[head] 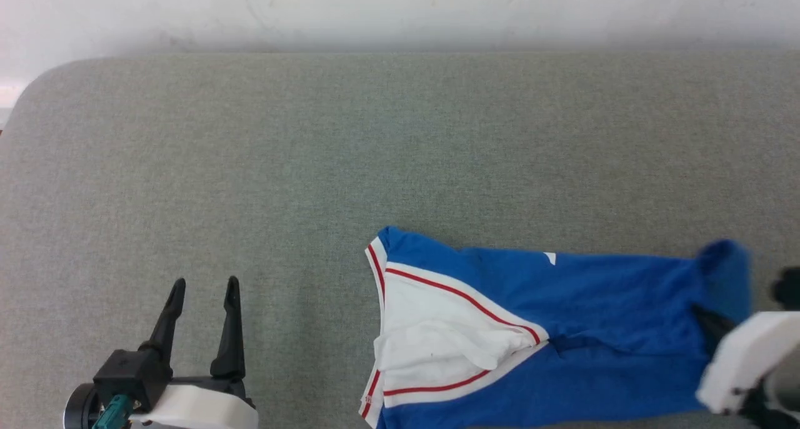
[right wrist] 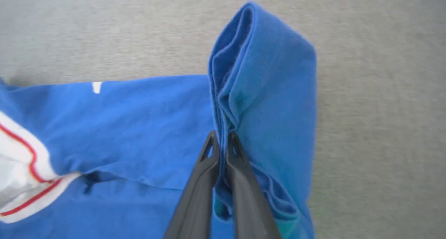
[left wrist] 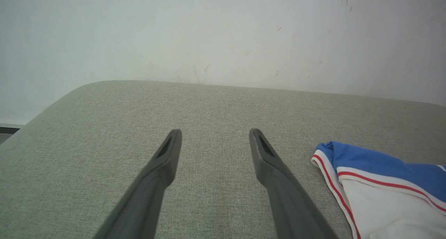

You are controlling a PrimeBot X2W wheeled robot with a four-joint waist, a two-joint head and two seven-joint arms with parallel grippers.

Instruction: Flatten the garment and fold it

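Pinching a blue fold at one end of the shirt

The right gripper (right wrist: 220, 135) has its two fingers pressed nearly together on a bunched ridge of blue cloth, at the end of the shirt (head: 562, 329) farthest from the white sleeve (head: 437, 335). The cloth stands up around the fingertips in several layers. That suggests the grip is meant to lift that end and fold it over the body.

The left gripper (head: 205, 281) hovers well apart from the shirt, off its sleeve end, fingers spread wide and holding nothing. It stays idle while the other end is folded over.

The shirt lies doubled over, the sleeve with its red-and-white trim turned up on top of the blue, so folding seems well under way.

Under the shirt is a grey-green woven pad (head: 250, 166) with a rounded corner, stretching broadly beyond the sleeve end. Past the pad's far edge, behind the shirt, stands a pale, scuffed wall (head: 400, 10).
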